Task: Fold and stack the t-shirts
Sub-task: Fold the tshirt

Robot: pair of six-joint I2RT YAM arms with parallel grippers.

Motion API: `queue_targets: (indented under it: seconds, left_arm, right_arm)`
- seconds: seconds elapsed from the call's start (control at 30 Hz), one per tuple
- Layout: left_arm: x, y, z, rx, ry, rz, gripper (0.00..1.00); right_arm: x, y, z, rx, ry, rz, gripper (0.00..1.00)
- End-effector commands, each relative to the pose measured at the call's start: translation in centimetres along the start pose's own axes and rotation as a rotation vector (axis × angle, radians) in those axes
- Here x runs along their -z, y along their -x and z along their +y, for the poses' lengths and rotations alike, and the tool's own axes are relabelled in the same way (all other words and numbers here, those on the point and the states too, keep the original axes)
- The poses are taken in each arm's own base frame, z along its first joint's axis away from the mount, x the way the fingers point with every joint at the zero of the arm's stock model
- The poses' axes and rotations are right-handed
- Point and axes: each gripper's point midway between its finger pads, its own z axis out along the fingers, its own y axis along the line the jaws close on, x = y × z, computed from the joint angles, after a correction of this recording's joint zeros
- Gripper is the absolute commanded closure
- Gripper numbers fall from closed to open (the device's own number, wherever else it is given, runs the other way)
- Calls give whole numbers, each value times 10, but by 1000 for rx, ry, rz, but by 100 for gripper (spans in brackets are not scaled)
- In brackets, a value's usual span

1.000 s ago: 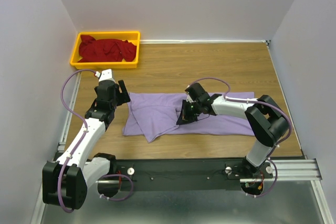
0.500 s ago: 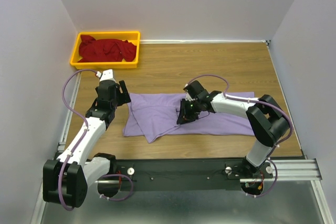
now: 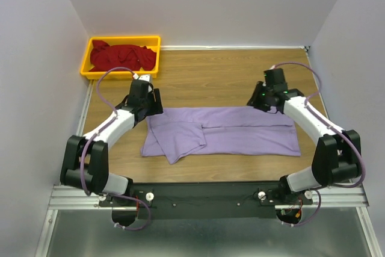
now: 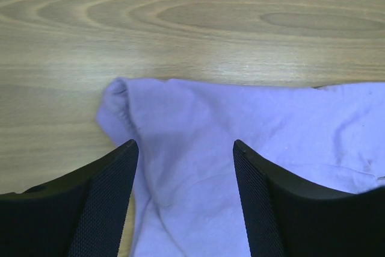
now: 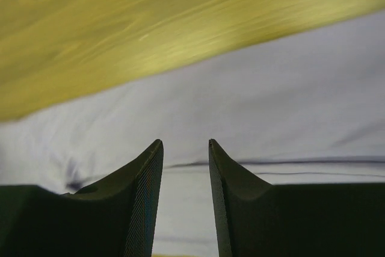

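A: Lavender t-shirt (image 3: 240, 130), where?
B: Flat on the desk (image 3: 228, 70), stretched across the middle. Its left end is folded over into a loose flap toward the near left corner.
A: Dark red t-shirt (image 3: 120, 57)?
B: Bunched up in the yellow bin (image 3: 123, 39), far left corner of the desk. Well apart from the lavender one.
A: Left claw (image 4: 183, 148)?
B: Low over the lavender shirt's far left corner. Fingers (image 4: 108, 197) wide apart, cloth lying under them, nothing pinched.
A: Right claw (image 5: 185, 144)?
B: At the shirt's far edge, toward its right end. Narrow gap between the fingers, nothing in it. Lavender cloth below, bare wood beyond.
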Motion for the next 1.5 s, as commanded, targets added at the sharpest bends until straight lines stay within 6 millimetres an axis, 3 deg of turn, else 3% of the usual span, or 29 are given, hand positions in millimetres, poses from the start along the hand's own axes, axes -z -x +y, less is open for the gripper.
queue_targets:
  seconds: [0.0, 0.07, 0.1, 0.13, 0.23, 0.53, 0.63, 0.83, 0.97, 1.07, 1.1, 1.17, 1.27, 1.37, 1.4, 1.47]
  left_arm:
    - [-20, -10, -6, -24, -3, 94, 31]
    - [-29, -18, -3, -24, 13, 131, 32]
    - [-34, -21, 5, -22, 50, 133, 33]
    - [-41, -30, 14, -20, 88, 155, 34]
    - [-50, -44, 27, -2, 125, 216, 35]
    - [-57, -52, 61, 62, 199, 258, 35]
    - [-57, -52, 66, 66, 212, 259, 34]
    - [-64, -51, 77, 91, 233, 271, 34]
    - [-77, -41, 73, 98, 216, 273, 33]
    - [-90, -19, 62, 113, 176, 243, 32]
    - [-92, -12, 60, 115, 170, 230, 32]
    - [-95, 13, 51, 113, 157, 176, 30]
    - [-82, 50, 40, 110, 153, 72, 27]
    - [-52, 72, 32, 121, 147, -15, 26]
    - [-43, 63, 33, 145, 162, -1, 26]
    - [-11, 71, 32, 177, 190, -66, 26]
  right_arm:
    - [7, 24, -72, -132, -182, -94, 57]
    - [8, 42, -97, -226, -190, -161, 57]
    - [9, 47, -102, -242, -190, -188, 57]
    - [8, 57, -120, -283, -215, -234, 57]
    - [1, 60, -140, -332, -225, -241, 57]
    - [-39, 30, -188, -480, -231, -164, 58]
    - [-53, 16, -206, -514, -265, -126, 58]
    - [-69, 8, -228, -561, -301, -100, 58]
    - [-76, 28, -243, -585, -326, -130, 58]
    - [-82, 39, -257, -610, -347, -145, 58]
    - [-82, 55, -258, -607, -339, -172, 58]
    - [-86, 63, -256, -609, -322, -176, 58]
    - [-78, 87, -231, -591, -196, -193, 58]
    - [-65, 94, -199, -536, -102, -197, 58]
    - [-50, 104, -184, -508, -72, -232, 58]
    - [-43, 89, -154, -475, -17, -202, 58]
